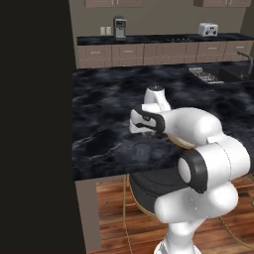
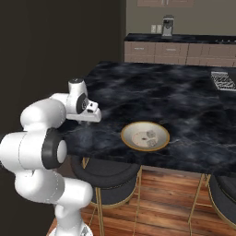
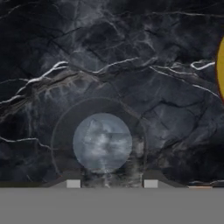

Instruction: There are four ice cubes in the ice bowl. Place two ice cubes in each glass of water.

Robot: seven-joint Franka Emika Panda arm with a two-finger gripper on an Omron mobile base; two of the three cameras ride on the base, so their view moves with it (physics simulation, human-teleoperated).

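My gripper (image 3: 112,183) hangs straight over one glass of water (image 3: 101,141), whose round mouth I see from above. A pale see-through ice cube (image 3: 113,174) sits between the fingertips (image 3: 73,183), and the jaws are shut on it. In the left base view the gripper (image 1: 144,133) is above the faint tumbler (image 1: 142,150) near the counter's front edge. The ice bowl (image 2: 130,142), tan-rimmed with a cream inside, lies to the right of the gripper (image 2: 90,120) and holds small whitish ice cubes (image 2: 150,134). A sliver of the bowl's rim (image 3: 221,65) shows in the hand view.
The dark marble island counter (image 2: 184,101) ends just in front of the glass. Black round stools (image 2: 108,173) stand under that edge. A dish rack (image 1: 206,75) and a sink lie far right. A dark wall (image 1: 34,124) closes the left side.
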